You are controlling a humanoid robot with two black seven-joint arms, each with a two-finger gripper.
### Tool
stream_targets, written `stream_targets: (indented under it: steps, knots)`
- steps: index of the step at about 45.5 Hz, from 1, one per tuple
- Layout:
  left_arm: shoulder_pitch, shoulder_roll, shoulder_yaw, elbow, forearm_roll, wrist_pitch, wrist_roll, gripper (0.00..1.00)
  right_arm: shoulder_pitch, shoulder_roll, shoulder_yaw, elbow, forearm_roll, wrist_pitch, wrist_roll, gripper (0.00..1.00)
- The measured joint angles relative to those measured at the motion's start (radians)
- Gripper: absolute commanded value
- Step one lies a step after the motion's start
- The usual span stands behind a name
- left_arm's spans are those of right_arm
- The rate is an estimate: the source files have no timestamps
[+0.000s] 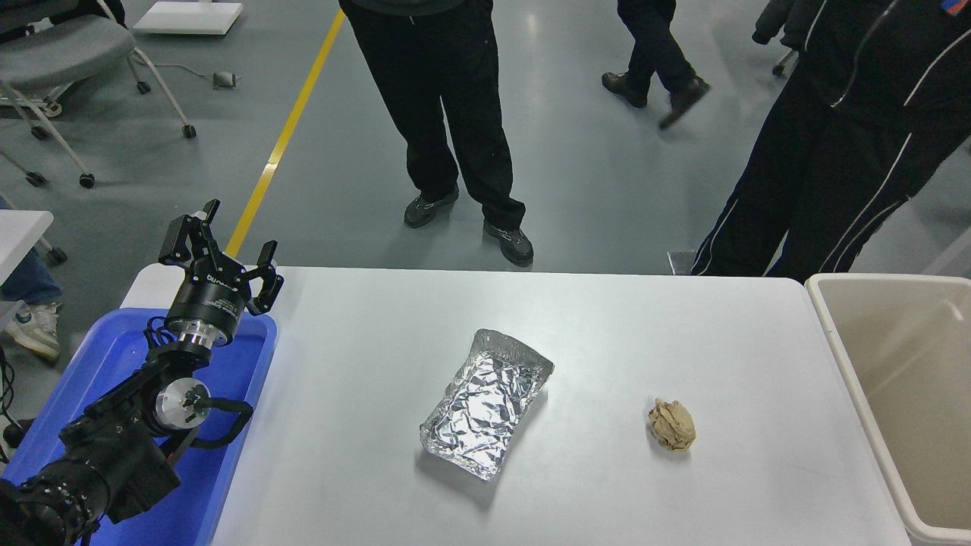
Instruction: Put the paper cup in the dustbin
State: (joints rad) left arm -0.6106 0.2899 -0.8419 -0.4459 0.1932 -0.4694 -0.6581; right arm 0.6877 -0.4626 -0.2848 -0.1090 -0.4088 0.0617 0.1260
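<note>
Looking for the paper cup and not finding it: nothing cup-shaped sits anywhere on the white table [607, 326], and the part of the dustbin [834, 356] interior I can see shows only bare beige wall and floor, so either the cup lies low in the bin out of sight or it is off frame; cannot tell which. Taking the foil tray [485, 402] as landmark: the crumpled brown paper ball [672, 425] lies well to its right, apart from it, and the dustbin stands further right again, hard against the table's edge. Main risk as I judge it: with no cup visible, a grasp could lock onto the paper ball or the foil tray and bin the wrong item. Second risk: three people [447, 114] stand beyond the table's far edge behind the tray, one mid-step, so a wide swing could come close to legs. Right arm is not visible at all, so its state is unknown. Left gripper [220, 246] is parked far left of the tray, raised over the blue plastic tray [250, 379], forearm angled up and away, fingers spread apart and holding nothing.
</note>
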Motion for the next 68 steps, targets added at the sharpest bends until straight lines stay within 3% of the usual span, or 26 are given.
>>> stream_targets:
  steps: [27, 28, 33, 34, 35, 51, 68]
  knots:
    - [0.0, 0.0, 0.0, 0.0, 0.0, 0.0, 0.0, 1.0, -0.043, 0.046, 0.034, 0.001, 0.001, -0.017, -0.005, 0.0]
    - [0.0, 0.0, 0.0, 0.0, 0.0, 0.0, 0.0, 1.0, -0.044, 0.047, 0.034, 0.001, 0.001, -0.017, -0.005, 0.09]
    - [0.0, 0.0, 0.0, 0.0, 0.0, 0.0, 0.0, 1.0, -0.044, 0.052, 0.036, 0.001, 0.001, -0.026, -0.005, 0.84]
    - [0.0, 0.0, 0.0, 0.0, 0.0, 0.0, 0.0, 1.0, -0.044, 0.053, 0.036, 0.001, 0.001, -0.032, -0.005, 0.93]
    - [0.0, 0.0, 0.0, 0.0, 0.0, 0.0, 0.0, 1.0, -0.044, 0.053, 0.036, 0.001, 0.001, -0.036, -0.004, 0.97]
    - [0.0, 0.0, 0.0, 0.0, 0.0, 0.0, 0.0, 1.0, -0.016, 0.056, 0.059, 0.027, 0.006, -0.11, -0.001, 0.99]
    - [0.0, 0.0, 0.0, 0.0, 0.0, 0.0, 0.0, 1.0, 0.205, -0.077, 0.349, 0.214, 0.008, -0.119, 0.003, 0.99]
